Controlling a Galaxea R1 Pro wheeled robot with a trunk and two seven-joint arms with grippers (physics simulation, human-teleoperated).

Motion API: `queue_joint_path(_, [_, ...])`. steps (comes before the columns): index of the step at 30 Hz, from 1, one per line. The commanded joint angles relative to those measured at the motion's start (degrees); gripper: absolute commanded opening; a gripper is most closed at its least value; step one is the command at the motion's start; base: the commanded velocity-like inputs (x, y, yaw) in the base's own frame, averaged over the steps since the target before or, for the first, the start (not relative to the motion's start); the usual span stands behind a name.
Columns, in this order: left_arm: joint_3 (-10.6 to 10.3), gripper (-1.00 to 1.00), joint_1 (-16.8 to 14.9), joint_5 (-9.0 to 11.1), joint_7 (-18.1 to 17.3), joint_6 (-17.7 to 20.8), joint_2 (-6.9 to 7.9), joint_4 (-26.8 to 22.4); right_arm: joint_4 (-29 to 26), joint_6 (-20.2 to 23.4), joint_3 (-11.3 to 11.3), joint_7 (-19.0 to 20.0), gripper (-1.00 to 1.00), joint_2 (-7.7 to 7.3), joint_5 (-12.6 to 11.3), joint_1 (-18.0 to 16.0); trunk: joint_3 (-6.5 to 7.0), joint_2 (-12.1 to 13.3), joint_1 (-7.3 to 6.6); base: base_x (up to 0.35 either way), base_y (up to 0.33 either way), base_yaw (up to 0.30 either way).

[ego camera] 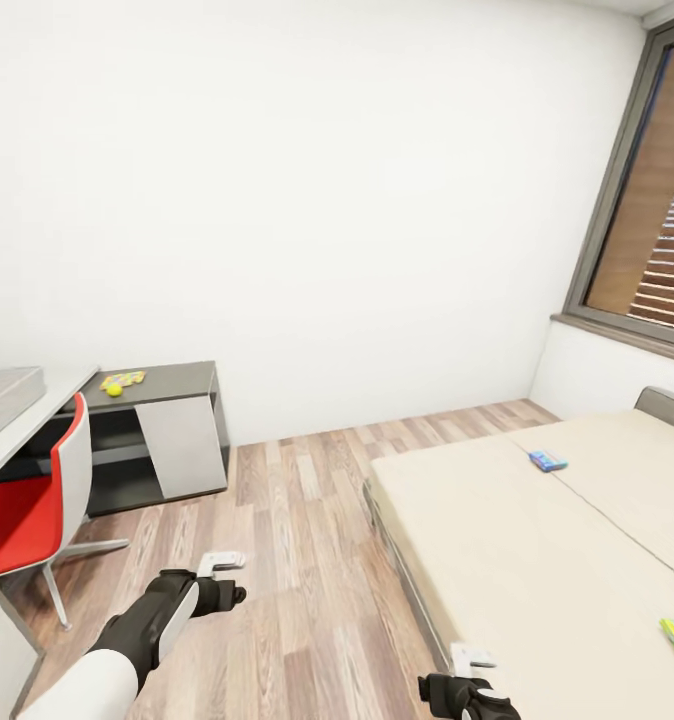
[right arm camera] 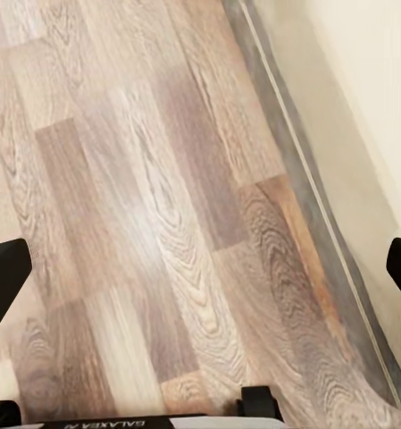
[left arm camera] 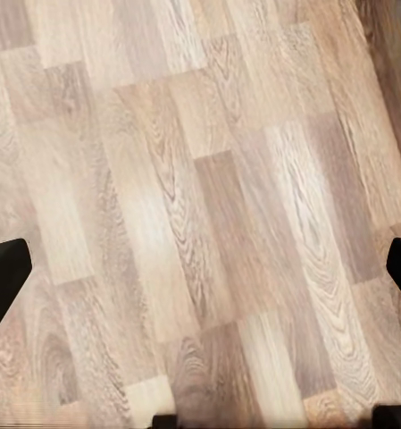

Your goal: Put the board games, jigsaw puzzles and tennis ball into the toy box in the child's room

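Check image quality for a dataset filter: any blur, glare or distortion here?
Head view: wide-angle lean in the dark window frame, even soft light, white wall nearly washed out. Both wrist views: wood-plank floor slightly soft, faint pale sheen, no hard shadows.

We saw a plain white wall [ego camera: 307,190] across the upper frame and a wood-plank floor [ego camera: 297,520] in brown and grey tones below it. At the upper right stood a tall dark-framed window [ego camera: 637,200] with slatted wood behind it. At the left edge were a red and white chair [ego camera: 37,500], a dark low cabinet [ego camera: 167,430] and a pale desk [ego camera: 27,430].
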Motion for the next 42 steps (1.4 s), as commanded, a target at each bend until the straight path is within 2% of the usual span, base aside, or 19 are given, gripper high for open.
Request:
queue_joint_path(1, [-0.22, 1.00, -0.05, 0.50, 0.11, 0.29, 0.05, -0.05, -0.14, 0.33, -0.16, -0.10, 1.00, 0.08, -0.09, -0.01, -0.16, -0.12, 0.03, 0.000, 0.000, 0.272])
queue_joint_path(24, [-0.22, 1.00, -0.05, 0.58, 0.11, 0.29, 0.05, -0.05, -0.14, 0.33, -0.12, -0.17, 1.00, 0.31, -0.06, -0.02, -0.77, -0.12, 0.03, -0.025, 0.000, 0.268])
queue_joint_path(42, [-0.22, 1.00, -0.05, 0.59, 0.11, 0.22, -0.02, -0.06, 0.82, -1.12, -0.07, -0.10, 1.00, 0.44, -0.11, -0.03, -0.81, -0.12, 0.03, -0.049, 0.000, 0.025])
